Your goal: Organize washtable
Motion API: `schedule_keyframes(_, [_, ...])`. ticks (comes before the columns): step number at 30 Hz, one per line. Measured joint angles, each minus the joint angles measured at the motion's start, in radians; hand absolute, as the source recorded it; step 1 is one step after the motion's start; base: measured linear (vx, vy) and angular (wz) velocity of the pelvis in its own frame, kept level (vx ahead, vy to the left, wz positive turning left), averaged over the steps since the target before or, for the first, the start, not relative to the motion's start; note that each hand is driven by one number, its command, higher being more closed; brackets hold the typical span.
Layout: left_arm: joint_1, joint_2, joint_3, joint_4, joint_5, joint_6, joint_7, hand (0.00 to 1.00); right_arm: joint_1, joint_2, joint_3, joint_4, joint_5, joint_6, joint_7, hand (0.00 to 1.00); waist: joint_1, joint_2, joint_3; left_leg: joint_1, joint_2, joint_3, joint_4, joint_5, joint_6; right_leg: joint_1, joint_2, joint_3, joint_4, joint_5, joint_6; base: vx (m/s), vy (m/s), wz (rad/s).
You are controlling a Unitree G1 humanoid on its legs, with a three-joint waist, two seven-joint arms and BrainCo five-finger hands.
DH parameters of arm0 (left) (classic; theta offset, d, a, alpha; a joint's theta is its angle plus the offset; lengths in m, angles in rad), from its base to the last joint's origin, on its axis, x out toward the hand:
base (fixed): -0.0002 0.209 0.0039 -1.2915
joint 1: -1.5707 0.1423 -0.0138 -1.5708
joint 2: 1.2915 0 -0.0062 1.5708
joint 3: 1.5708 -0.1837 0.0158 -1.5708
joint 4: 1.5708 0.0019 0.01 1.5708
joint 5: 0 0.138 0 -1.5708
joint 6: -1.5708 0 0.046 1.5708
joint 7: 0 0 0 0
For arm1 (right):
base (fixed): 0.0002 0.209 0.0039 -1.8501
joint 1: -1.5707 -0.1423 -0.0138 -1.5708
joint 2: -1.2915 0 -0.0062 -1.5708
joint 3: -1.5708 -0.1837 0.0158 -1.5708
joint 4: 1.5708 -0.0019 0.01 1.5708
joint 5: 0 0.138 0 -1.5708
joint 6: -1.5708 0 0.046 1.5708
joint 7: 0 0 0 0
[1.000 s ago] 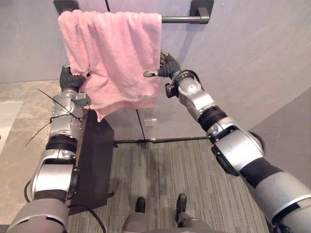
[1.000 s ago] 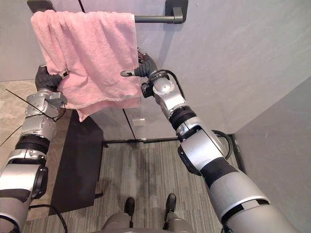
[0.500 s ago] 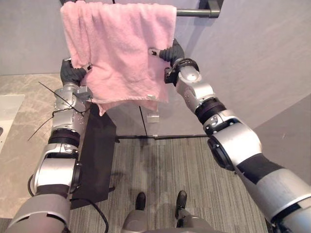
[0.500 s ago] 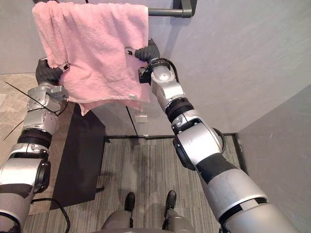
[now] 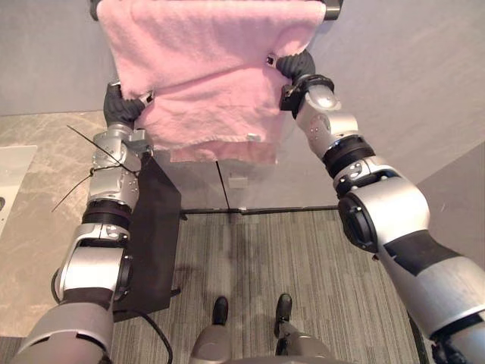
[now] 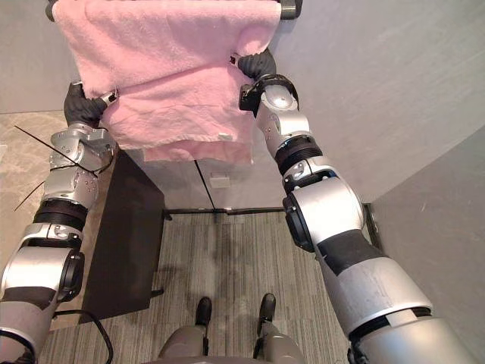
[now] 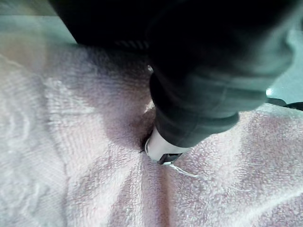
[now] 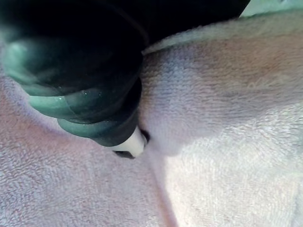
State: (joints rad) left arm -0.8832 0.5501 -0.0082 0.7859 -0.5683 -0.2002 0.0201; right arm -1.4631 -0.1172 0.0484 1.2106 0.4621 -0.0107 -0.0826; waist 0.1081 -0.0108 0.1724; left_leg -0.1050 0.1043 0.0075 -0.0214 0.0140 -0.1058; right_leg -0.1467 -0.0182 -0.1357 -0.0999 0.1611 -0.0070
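Towel (image 5: 204, 68), pink, hangs over the towel rail (image 6: 288, 7); left hand (image 5: 121, 108) and right hand (image 5: 295, 67) pinch its side edges. Each wrist view adds a fingertip (image 7: 158, 150) sunk in a fold.

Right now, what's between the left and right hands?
The pink towel, draped over the rail, spans from left hand to right hand, seen in left eye view.
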Motion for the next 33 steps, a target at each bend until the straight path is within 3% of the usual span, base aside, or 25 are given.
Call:
schedule_keyframes(2, [0.0,0.0,0.0,0.0,0.0,0.0,0.0,1.0,0.0,0.0,0.0,0.0,0.001,0.0,0.0,1.0,-0.003,0.0,0.0,0.0,0.0,0.0,0.0,0.0,0.0,0.0,0.0,0.0,0.0,0.0,0.0,0.0,0.0,0.0])
schedule_keyframes(3, [0.0,0.0,0.0,0.0,0.0,0.0,0.0,1.0,0.0,0.0,0.0,0.0,0.001,0.001,0.001,0.0,-0.004,0.0,0.0,0.0,0.0,0.0,-0.001,0.0,0.0,0.0,0.0,0.0,0.0,0.0,0.0,0.0,0.0,0.0])
schedule_keyframes(11, [0.002,0.0,0.001,0.01,0.0,0.001,0.0,1.0,0.011,-0.009,0.018,0.001,0.022,0.001,0.036,0.0,-0.01,0.0,0.001,0.006,-0.001,0.001,-0.003,0.0,0.0,0.004,0.0,0.002,0.0,0.0,0.0,0.0,0.0,0.0])
schedule_keyframes(16, [0.01,0.0,0.016,0.029,0.002,0.001,0.002,1.0,0.033,-0.036,0.115,-0.004,0.039,-0.001,0.047,0.0,-0.009,0.0,0.001,0.014,-0.001,0.001,-0.005,0.0,0.0,0.012,0.0,0.003,0.0,0.0,0.0,0.0,0.0,0.0])
schedule_keyframes(17, [0.01,0.001,0.017,0.04,0.002,0.002,0.002,0.0,0.043,-0.045,0.136,-0.015,0.039,-0.003,0.051,0.0,-0.009,0.0,0.001,0.015,-0.001,0.001,-0.005,0.0,0.0,0.012,0.0,0.004,0.0,0.0,0.0,0.0,0.0,0.0])
schedule_keyframes(22, [0.036,0.012,0.07,0.052,0.001,0.02,0.01,0.0,0.07,-0.087,0.196,-0.032,0.049,-0.006,0.065,0.0,-0.009,0.0,0.0,0.031,0.001,0.015,-0.008,0.0,0.0,0.019,0.003,0.018,0.0,0.0,0.0,0.0,0.008,-0.08])
schedule_keyframes(29, [0.069,0.068,0.103,0.092,0.001,0.029,0.024,0.0,0.159,-0.218,0.285,-0.1,0.054,-0.013,0.106,0.0,-0.01,0.0,0.0,0.042,0.002,0.022,-0.008,0.0,0.0,0.026,0.004,0.027,0.0,0.001,-0.002,0.0,0.007,-0.02])
schedule_keyframes(33, [0.081,0.113,0.121,0.093,0.002,0.037,-0.002,0.0,0.209,-0.304,0.323,-0.121,-0.006,-0.009,0.15,0.0,-0.011,-0.001,0.0,0.055,0.001,0.024,-0.008,0.0,0.001,0.038,0.004,0.029,0.0,0.002,-0.003,0.0,0.0,0.0])
